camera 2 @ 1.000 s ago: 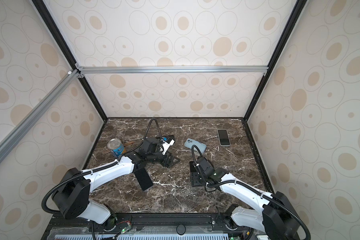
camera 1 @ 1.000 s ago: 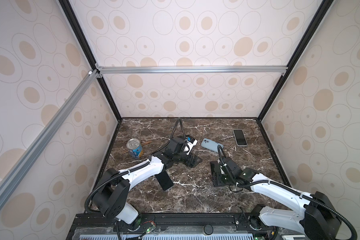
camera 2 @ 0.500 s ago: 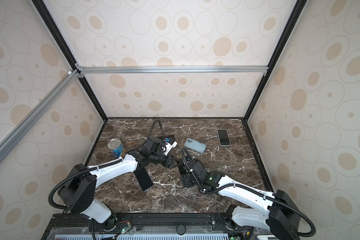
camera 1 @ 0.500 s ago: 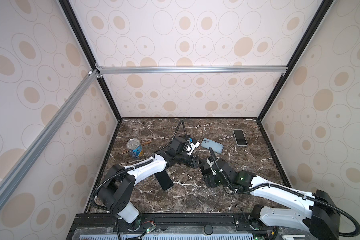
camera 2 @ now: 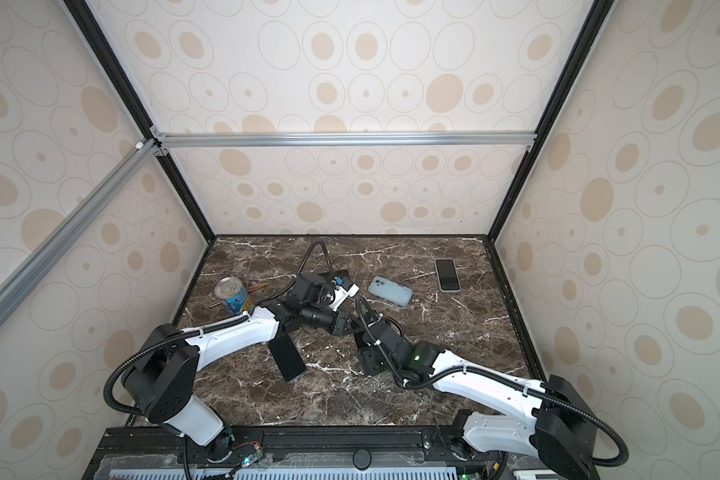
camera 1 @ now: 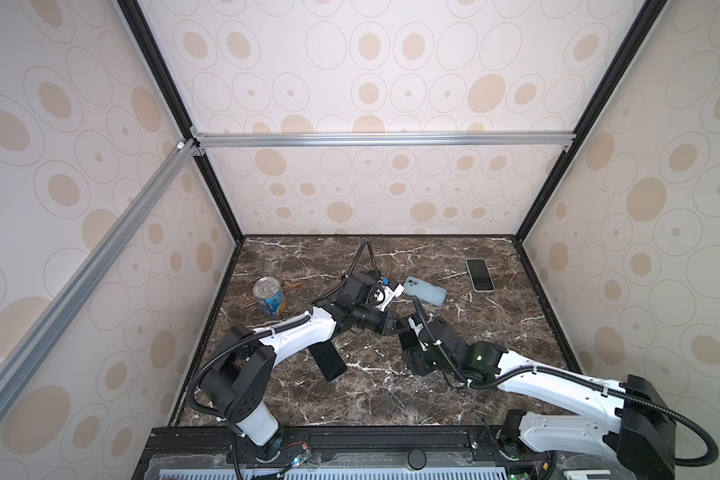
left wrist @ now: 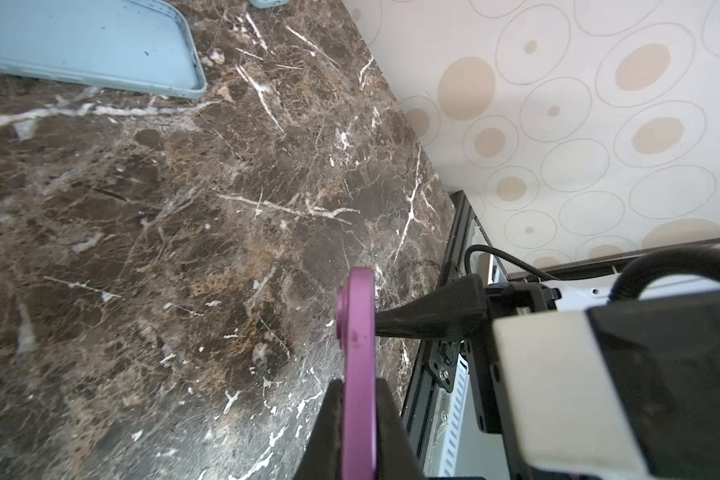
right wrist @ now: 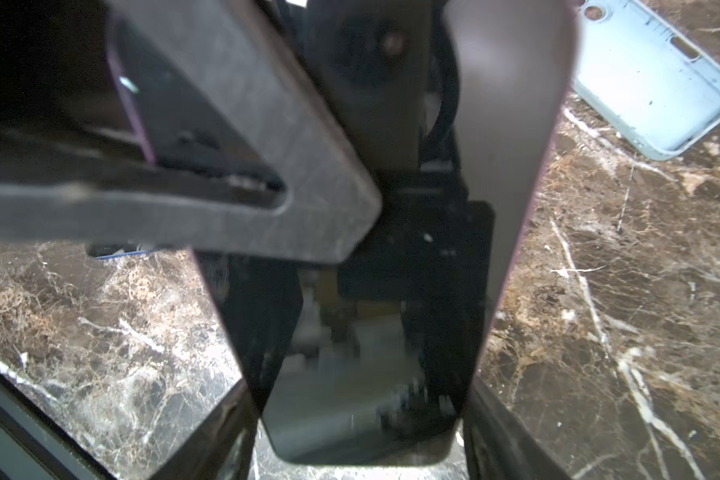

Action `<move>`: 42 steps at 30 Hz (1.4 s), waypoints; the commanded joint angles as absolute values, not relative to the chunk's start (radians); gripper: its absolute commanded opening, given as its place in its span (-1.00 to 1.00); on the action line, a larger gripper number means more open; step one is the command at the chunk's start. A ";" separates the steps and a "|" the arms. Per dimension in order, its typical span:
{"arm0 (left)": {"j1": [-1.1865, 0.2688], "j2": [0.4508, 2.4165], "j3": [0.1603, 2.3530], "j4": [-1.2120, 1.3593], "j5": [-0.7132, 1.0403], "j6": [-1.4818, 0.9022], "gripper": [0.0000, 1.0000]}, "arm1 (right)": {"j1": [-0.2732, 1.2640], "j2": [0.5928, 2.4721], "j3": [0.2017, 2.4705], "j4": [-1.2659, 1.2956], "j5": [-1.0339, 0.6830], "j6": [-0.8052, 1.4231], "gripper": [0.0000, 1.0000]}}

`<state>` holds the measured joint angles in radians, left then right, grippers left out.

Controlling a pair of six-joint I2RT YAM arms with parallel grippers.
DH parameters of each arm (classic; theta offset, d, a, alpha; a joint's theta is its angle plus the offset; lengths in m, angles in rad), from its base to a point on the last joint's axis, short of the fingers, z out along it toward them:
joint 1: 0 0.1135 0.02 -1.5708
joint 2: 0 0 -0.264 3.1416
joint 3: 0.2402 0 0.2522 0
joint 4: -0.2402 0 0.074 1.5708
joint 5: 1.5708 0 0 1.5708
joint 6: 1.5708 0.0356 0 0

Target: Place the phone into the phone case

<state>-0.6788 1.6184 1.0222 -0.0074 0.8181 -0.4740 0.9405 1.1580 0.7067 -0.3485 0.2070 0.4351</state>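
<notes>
The slim purple-rimmed phone with glossy black screen (right wrist: 383, 324) is pinched by the narrow left hand (left wrist: 357, 411) and held across its width by the right hand (right wrist: 360, 424).

A dark brown marble tabletop (camera 1: 391, 399) with white veins carries everything. In both top views a light blue phone case (camera 1: 425, 290) lies flat near the middle toward the back, open side up, its camera cutout at the left end. Well apart to its right lies a light-edged phone (camera 2: 447, 275), dark screen up. Near the left edge a tin can (camera 1: 270, 296) stands upright, with a thin wooden stick (camera 2: 260, 286) just behind it. Nearer the front, a black phone (camera 1: 329, 361) lies flat, partly covered by the left arm.
</notes>
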 commanded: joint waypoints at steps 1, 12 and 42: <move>-0.672 1.632 1.048 0.014 0.840 -0.492 -0.89 | 0.950 1.128 0.733 -0.307 0.244 0.426 -0.26; -0.587 1.451 0.913 0.374 0.840 -0.589 -1.00 | 0.950 0.964 0.731 -0.230 0.253 0.453 0.98; -0.434 1.096 0.488 1.842 0.722 -1.179 -1.00 | 0.946 0.992 0.805 0.635 -0.324 0.186 -0.09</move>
<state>-0.4385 1.1088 0.4755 1.5826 0.7280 -1.1320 0.9356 0.9989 0.7753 0.5518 -0.2195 0.2016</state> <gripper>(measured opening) 0.102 0.492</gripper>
